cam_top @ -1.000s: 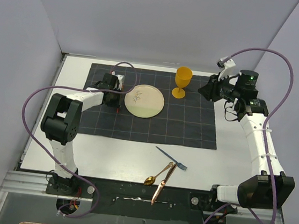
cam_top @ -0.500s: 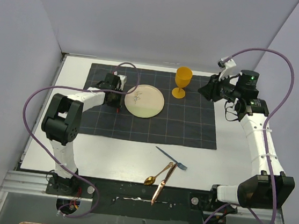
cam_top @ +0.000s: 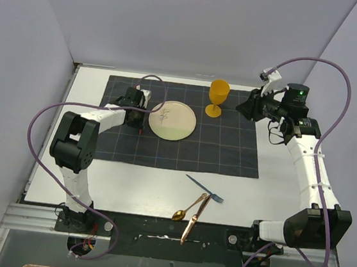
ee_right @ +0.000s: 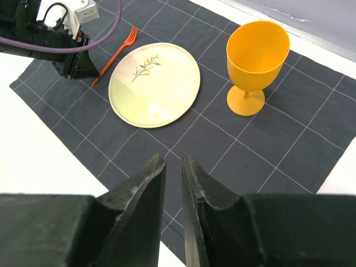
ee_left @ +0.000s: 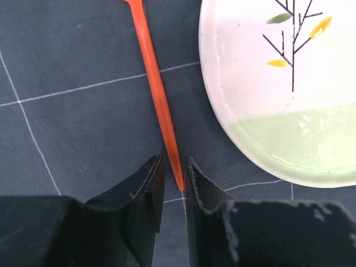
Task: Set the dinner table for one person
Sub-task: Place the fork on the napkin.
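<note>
Orange fork seen at the tip of the left end effector, beside the plate on the bench

The orange fork (ee_left: 157,105) is laid along a 12-to-6 line just left of the plate (ee_left: 278,89) on the dark cloth (ee_left: 78,122); its handle end is between the fingers of the nearly shut left end effector (ee_left: 174,178). The right end effector (ee_right: 173,183) is seen empty, narrowly parted, above the cloth's right end.

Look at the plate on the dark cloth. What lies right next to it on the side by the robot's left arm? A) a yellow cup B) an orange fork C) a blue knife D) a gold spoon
B: the orange fork lies on the cloth beside the plate, its handle end between the fingers of the left tool.
</note>
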### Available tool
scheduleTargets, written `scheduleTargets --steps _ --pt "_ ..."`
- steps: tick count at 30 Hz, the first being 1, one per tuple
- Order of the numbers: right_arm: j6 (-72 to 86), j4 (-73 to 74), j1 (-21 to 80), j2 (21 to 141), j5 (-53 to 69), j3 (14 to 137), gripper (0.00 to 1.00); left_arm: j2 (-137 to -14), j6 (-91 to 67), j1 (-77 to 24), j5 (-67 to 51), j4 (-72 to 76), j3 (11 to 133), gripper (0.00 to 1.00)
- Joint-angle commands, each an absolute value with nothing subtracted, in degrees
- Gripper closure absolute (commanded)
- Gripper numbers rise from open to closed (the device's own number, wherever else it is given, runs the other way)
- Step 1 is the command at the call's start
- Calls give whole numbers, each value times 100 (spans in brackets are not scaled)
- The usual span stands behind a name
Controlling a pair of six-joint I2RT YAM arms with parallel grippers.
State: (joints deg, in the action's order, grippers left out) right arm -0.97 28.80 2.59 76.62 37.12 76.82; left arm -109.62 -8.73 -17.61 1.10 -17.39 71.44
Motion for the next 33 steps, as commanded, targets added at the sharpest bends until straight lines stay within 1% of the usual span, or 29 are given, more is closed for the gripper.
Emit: scheduleTargets --steps 1,28,31,33 --pt "-44 2698 215 7635 3841 7945 81 -11024 -809 -1786 158 -1724 7476 80" --pt "-16 2716 211 7699 3929 7972 82 -11353 -782 -1841 184 -1872 7602 80" --pt "-15 2716 209 7706 3929 7972 83 -11363 -775 -1853 202 -1888 7619 82" --pt "-15 2716 203 7708 3929 7979 83 -11362 -773 -1863 211 -1896 7628 88"
